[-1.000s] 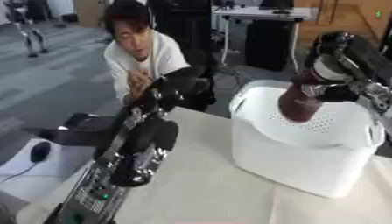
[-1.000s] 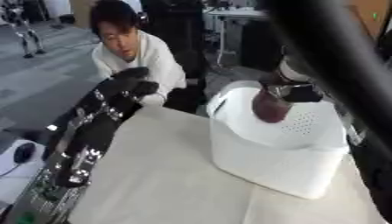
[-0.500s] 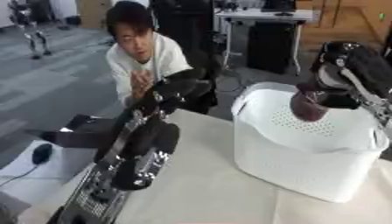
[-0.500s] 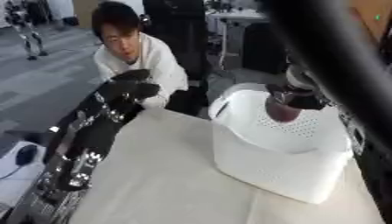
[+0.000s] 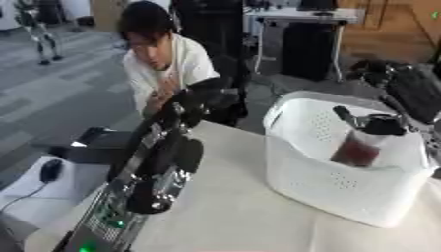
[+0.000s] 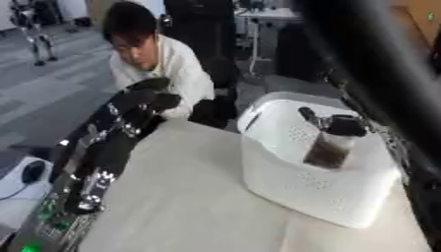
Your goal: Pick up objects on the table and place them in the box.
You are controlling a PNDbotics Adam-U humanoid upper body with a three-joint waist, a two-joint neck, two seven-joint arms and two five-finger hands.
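A white perforated box (image 5: 327, 184) stands on the right side of the table. Inside it, near the far right wall, is a dark red-brown object (image 5: 354, 150) with a pale top. My right hand (image 5: 377, 124) comes down from the upper right and its black fingers are spread apart above that object. My left arm runs up from the lower left corner, and my left hand (image 6: 148, 96) is held above the far left edge of the table, away from the box, with nothing seen in it.
The table wears a beige cloth (image 5: 241, 216). A person leans in at its far edge, behind my left hand. A dark computer mouse (image 5: 50, 170) lies on a lower surface at the left. My right arm (image 6: 379, 74) crosses the right eye view's right side.
My right hand has let the dark red-brown object go from the box's rim down into the box. My left arm has stayed about where it was.
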